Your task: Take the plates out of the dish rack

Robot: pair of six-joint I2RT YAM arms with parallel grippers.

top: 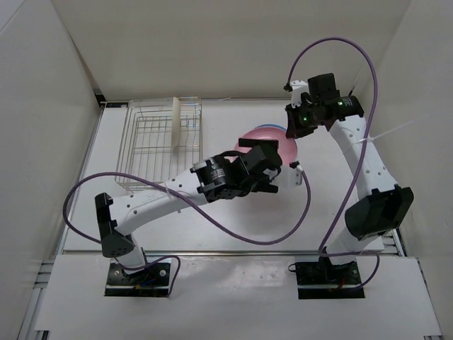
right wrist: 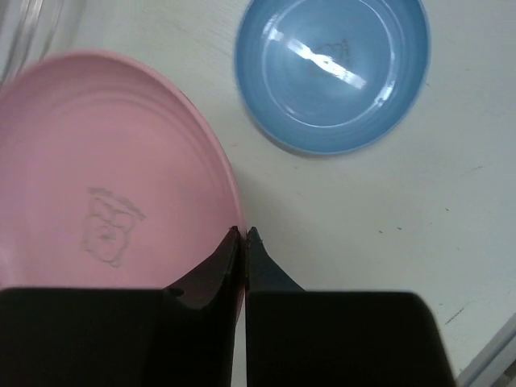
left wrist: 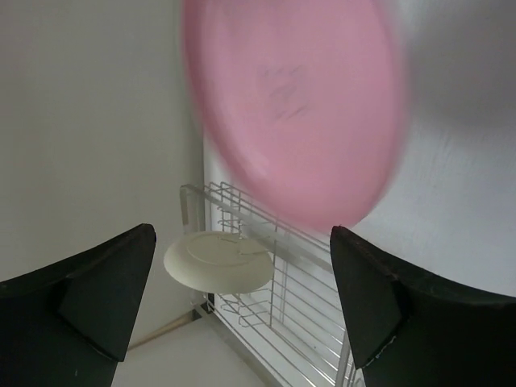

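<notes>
Pink plate [right wrist: 105, 177] hangs by its rim, pinched in the right gripper [right wrist: 243, 235], while the left gripper [left wrist: 242, 235] stands spread wide and empty; best lowered level beside the blue plate [right wrist: 330, 72] near the tabletop's [right wrist: 387, 210] far edge. The cream plate [left wrist: 218, 262] stands in the dish rack [top: 131, 127] at the far left corner, white walls all round

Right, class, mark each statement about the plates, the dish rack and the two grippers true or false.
1. The cream plate stands upright in the dish rack. True.
2. The blue plate stands in the dish rack. False: it lies flat on the table.
3. The right gripper is shut on the pink plate's rim. True.
4. The left gripper grips the pink plate. False: it is open and holds nothing.
</notes>
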